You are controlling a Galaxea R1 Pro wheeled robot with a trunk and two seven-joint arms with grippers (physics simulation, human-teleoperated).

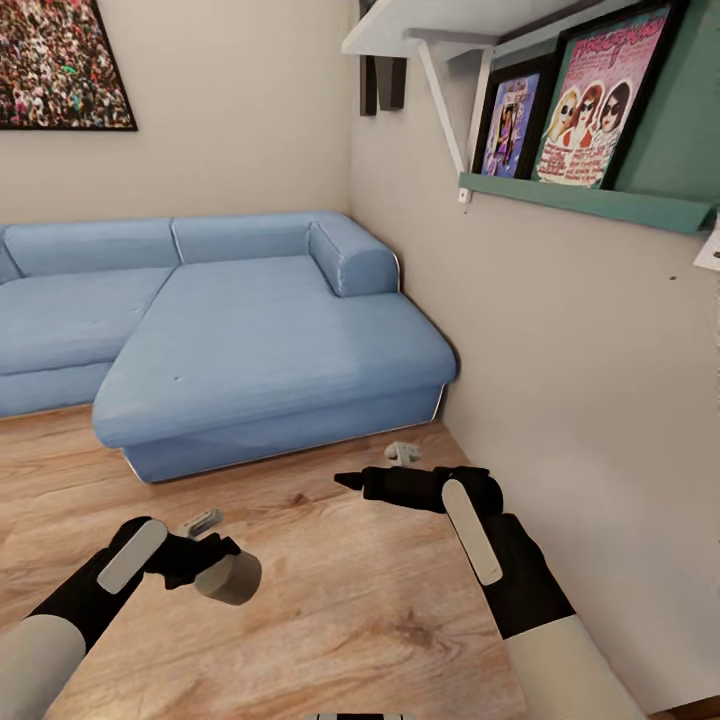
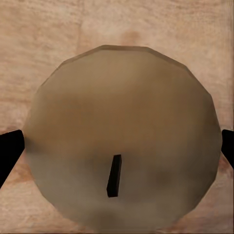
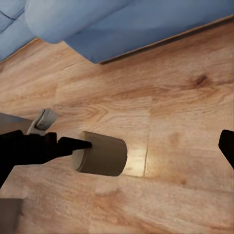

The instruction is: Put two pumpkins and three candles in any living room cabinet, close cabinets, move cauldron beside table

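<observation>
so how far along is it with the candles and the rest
Nothing looks done from here. In hand: the left gripper is shut on one candle above the wood floor by the blue sofa; the right gripper looks empty. Stowing it is left.

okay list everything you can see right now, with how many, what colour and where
candle: one, cream, held in the left gripper above the floor
sofa: one, blue, corner piece ahead against the walls
wood floor: one, light brown, under both arms
crowd picture: one, multicoloured, on the far wall
framed posters: two, pink and purple, on the teal ledge on the side wall
white shelf: one, above the posters
left gripper: one, black, closed on the candle
right gripper: one, black, empty, over the floor near the sofa's corner
</observation>
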